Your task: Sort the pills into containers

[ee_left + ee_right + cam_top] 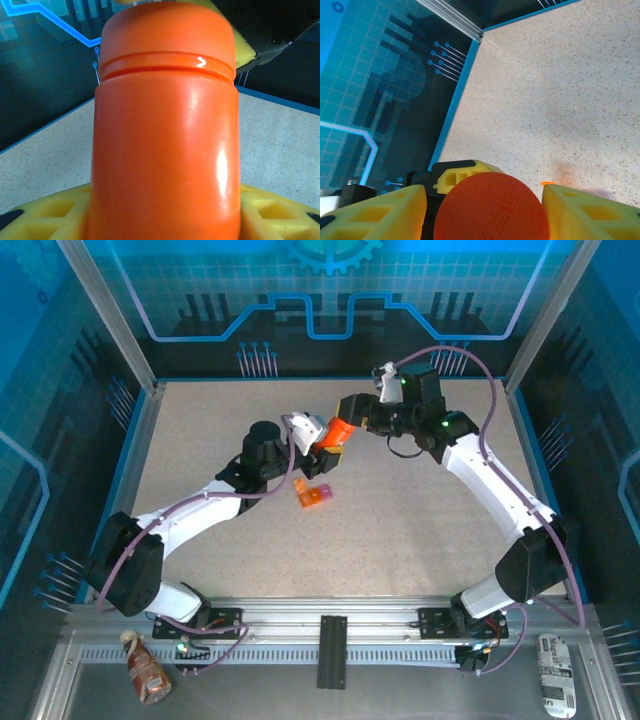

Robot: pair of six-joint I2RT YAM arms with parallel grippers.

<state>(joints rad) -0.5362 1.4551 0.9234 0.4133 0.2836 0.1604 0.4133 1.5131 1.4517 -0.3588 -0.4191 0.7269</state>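
Note:
The upright-type orange bottle (336,436) hangs in the air above the table's middle, held by my left arm alone. My left gripper (322,452) is shut on its body; in the left wrist view the bottle (165,140) stands between my yellow fingers (45,215). My right gripper (350,426) is closing around the cap end, whose round orange face (490,207) sits between its fingers (375,212). The containers (313,494), a small flat orange box with a pink end, lie on the table just below the bottle. No pills can be made out.
The speckled table (420,530) is fenced by a metal frame and blue-edged glass walls. A tiny orange bit (547,183) shows on the table beside my right finger. Outside the front rail lie a brown bottle (146,670) and a white packet (556,676).

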